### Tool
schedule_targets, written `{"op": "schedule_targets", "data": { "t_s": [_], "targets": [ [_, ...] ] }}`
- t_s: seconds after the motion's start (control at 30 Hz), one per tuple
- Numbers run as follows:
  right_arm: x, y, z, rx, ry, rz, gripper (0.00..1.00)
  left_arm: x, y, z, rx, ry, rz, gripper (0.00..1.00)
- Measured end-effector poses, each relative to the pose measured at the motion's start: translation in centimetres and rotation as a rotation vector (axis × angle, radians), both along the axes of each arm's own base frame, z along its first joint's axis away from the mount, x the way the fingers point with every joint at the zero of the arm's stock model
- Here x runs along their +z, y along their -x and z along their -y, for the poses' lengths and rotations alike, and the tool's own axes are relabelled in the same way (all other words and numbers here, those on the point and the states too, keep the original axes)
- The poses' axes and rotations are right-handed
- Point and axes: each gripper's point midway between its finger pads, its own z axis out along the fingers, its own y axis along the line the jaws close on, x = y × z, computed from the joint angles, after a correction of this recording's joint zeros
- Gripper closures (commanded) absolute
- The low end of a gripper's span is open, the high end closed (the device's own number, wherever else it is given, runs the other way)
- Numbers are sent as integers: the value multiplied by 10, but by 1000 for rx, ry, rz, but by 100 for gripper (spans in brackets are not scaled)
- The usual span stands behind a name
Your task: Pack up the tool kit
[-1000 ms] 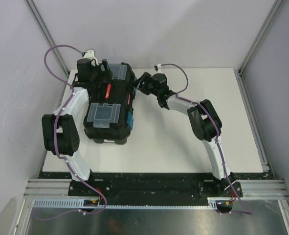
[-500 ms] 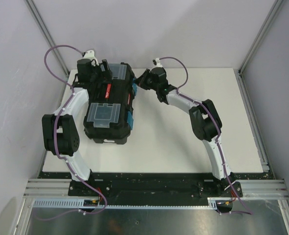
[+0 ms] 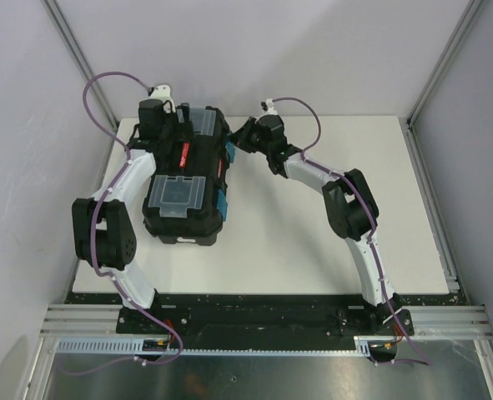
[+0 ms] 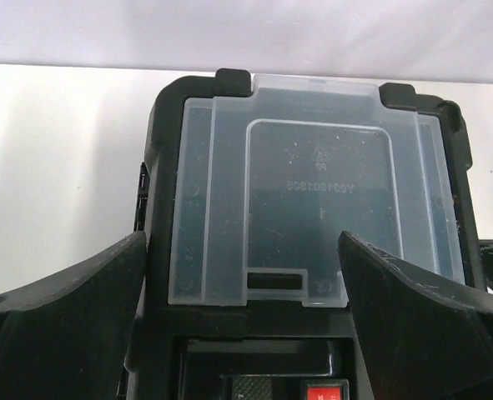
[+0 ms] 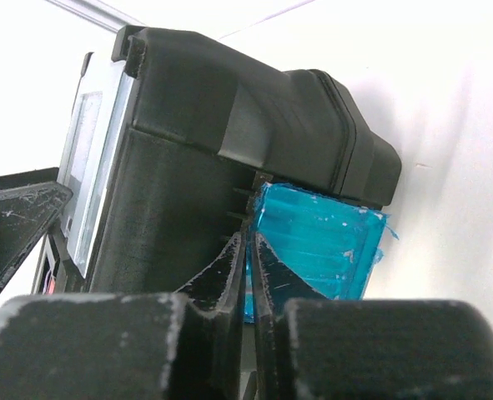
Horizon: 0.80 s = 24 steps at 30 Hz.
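The black toolbox [image 3: 208,179] lies shut on the white table, with two clear lid compartments [image 3: 177,193] and a red-marked handle [image 3: 182,154]. My left gripper [image 3: 177,118] hovers over its far end. In the left wrist view my left gripper [image 4: 242,279] is open and empty, its fingers either side of the far clear compartment [image 4: 313,200]. My right gripper [image 3: 238,141] is at the box's right side. In the right wrist view it [image 5: 248,240] is shut, its tips against the far blue latch [image 5: 325,242]. No screwdrivers are in view.
The white table [image 3: 329,242] stretches right of the toolbox. A second blue latch [image 3: 223,202] sits nearer on the box's right side. Grey walls and metal frame posts [image 3: 77,58] close in the back and sides. The box lies near the table's left edge.
My right gripper has shifted a little farther back along the toolbox's right side, to the far latch. My left wrist has moved slightly right. The toolbox has not moved.
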Motion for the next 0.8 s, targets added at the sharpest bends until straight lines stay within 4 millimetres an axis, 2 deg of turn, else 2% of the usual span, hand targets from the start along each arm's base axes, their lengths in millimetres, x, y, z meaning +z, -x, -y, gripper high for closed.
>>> {"op": "schedule_targets", "data": {
  "t_s": [0.07, 0.13, 0.23, 0.3, 0.43, 0.5, 0.8],
  "targets": [
    [1, 0, -1, 4, -26, 3, 62, 2, 2, 2, 1, -29, -4, 3],
    [4, 2, -3, 20, -73, 10, 46, 3, 3, 4, 0, -57, -8, 2],
    [8, 5, -5, 45, -130, 15, 33, 6, 5, 11, -17, -85, -6, 2],
    [1, 5, -4, 51, -149, -2, 29, 6, 8, 29, -56, -98, -5, 3],
    [-26, 6, -4, 75, -178, -62, 20, 7, 16, 65, -158, -86, -6, 2],
    [-40, 8, -4, 80, -191, -98, 17, 7, 19, 76, -188, -81, -7, 2],
    [-41, 8, -7, 102, -247, -96, 8, 7, 20, 81, -204, -76, -7, 2]
  ]
}}
